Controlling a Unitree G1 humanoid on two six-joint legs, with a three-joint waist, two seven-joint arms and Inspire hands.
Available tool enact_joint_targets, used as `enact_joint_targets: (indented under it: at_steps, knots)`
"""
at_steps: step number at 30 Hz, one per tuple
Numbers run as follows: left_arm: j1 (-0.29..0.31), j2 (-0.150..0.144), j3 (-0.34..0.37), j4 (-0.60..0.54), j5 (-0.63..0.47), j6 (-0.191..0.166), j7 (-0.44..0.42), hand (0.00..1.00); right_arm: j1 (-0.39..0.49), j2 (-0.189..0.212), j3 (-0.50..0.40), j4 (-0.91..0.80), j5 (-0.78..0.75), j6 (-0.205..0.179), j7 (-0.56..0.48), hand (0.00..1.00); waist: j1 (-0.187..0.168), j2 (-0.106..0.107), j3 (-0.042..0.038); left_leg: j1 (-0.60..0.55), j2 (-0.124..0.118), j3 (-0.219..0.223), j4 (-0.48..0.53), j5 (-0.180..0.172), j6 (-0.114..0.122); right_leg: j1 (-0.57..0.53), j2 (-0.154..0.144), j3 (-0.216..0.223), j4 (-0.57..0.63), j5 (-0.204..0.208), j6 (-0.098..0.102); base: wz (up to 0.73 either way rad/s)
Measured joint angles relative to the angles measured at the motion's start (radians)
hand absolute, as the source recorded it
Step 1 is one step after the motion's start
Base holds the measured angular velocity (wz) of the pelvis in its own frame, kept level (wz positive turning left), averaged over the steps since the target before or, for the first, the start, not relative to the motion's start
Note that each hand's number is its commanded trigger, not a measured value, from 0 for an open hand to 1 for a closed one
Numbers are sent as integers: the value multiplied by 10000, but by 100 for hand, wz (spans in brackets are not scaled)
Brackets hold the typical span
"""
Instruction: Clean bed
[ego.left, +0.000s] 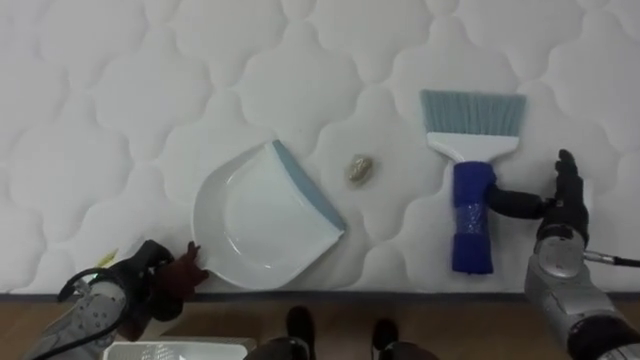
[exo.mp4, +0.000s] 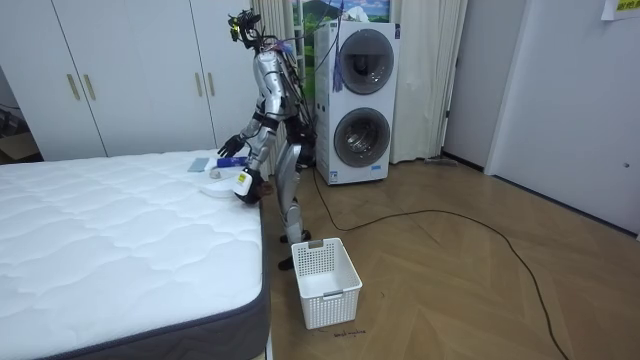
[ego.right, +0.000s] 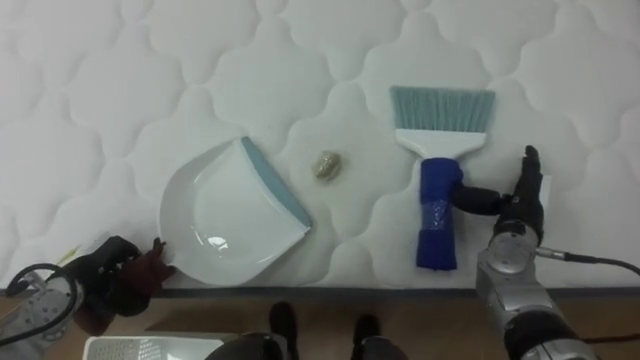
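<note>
Standing: robot at side edge of white quilted mattress (ego.left: 120, 120), leaning a bit over it, per room view.
Surface: bare white quilting, w/ 3 things lying near robot's edge.
Room: pale wood floor (exo.mp4: 480, 280); white wardrobe doors (exo.mp4: 130, 70) behind bed; stacked white front-load machines (exo.mp4: 362, 100) behind robot.
Count: 1 white plastic dustpan w/ pale-blue lip (ego.left: 260, 225); 1 hand brush w/ blue handle, white head, grey-blue bristles (ego.left: 472, 170); 1 small crumpled tan scrap (ego.left: 359, 170); 1 white slotted plastic basket (exo.mp4: 327, 280) on floor by bed; 2 machines.
Scrap: on mattress btw dustpan lip & brush, touching neither.
L hand (ego.left: 160, 285): at dustpan's rear rim; can't tell if it grips.
R hand (ego.left: 565, 205): fingers straight, released; thumb against brush handle.
</note>
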Motion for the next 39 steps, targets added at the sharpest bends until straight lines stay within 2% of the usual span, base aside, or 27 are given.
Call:
enact_joint_targets:
  at_steps: [5, 12, 19, 39]
  knots:
    - [145, -84, 18, -5, 4, -23, 231, 100, 32, 173, -84, -697, -3, 91, -172, 0, -37, 86, -23, -3, -2, 21, -10, 1, -2, -41, 3, 50, 22, 1, -2, -2]
    - [209, -159, 5, 8, -28, -31, 370, 100, 29, 426, 63, -961, -31, 82, -180, 0, -37, 87, -33, 26, -36, 48, -9, 3, 0, -37, -8, 80, 142, -1, 2, 0]
    - [205, -316, -58, 370, -24, -21, 421, 100, 24, 428, 218, -443, -395, 82, 328, 0, -57, 51, -45, 234, -33, 173, -9, 5, 3, 92, -68, 144, 170, -13, 14, -2]
    - [237, -316, -467, 577, -229, -90, 677, 100, 111, 465, 718, -116, 24, 141, 635, 0, -93, -57, -43, 343, -18, 125, -95, 8, 7, 365, -97, -192, -125, 4, 6, 1]
